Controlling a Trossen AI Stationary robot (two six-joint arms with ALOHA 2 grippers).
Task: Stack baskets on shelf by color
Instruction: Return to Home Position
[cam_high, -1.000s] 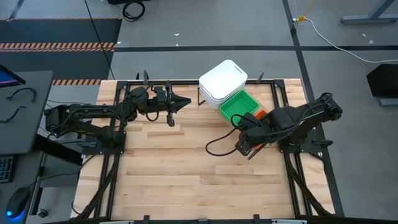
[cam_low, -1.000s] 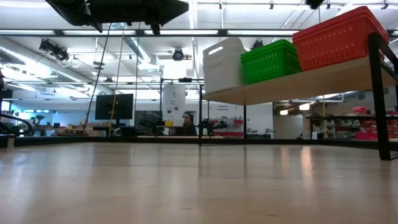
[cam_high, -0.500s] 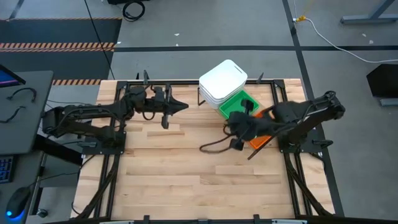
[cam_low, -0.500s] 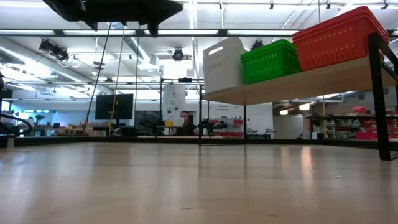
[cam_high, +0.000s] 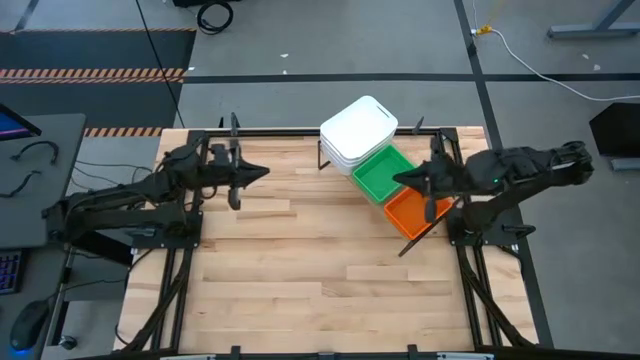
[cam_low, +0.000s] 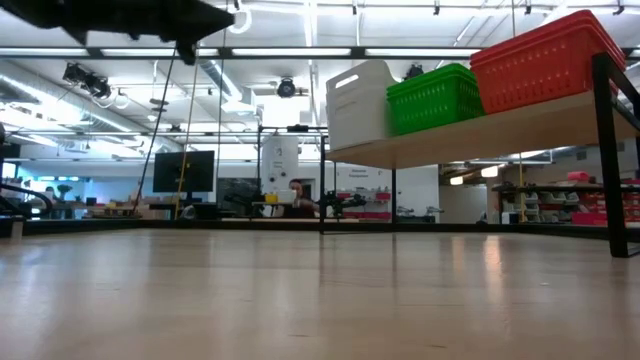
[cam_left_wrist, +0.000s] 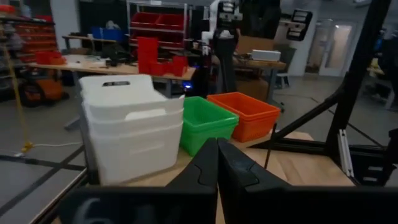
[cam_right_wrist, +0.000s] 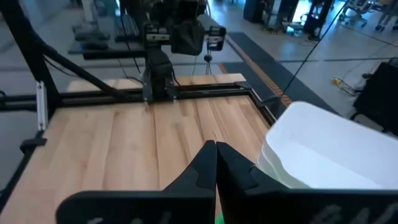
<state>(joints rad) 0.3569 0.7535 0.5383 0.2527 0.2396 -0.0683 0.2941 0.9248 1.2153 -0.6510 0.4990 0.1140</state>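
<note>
High view: white stack (cam_high: 358, 130), green baskets (cam_high: 378, 172), orange baskets (cam_high: 410, 212) on shelf (cam_low: 480, 135); left hand (cam_high: 260, 172), right hand (cam_high: 401, 179) clenched, prob. empty.

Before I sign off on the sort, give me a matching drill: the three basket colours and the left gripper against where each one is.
1. white plastic basket stack
2. green plastic baskets
3. orange slotted plastic baskets
4. left gripper

A. middle of the slanted plywood shelf
B. shelf end at the table's rear edge
C. over the wooden plank tabletop, away from the shelf, jaws shut
D. shelf end farthest from the rear edge

Pairs: 1-B, 2-A, 3-D, 4-C.
The right gripper hangs above the shelf by the green baskets, jaws shut.
</note>
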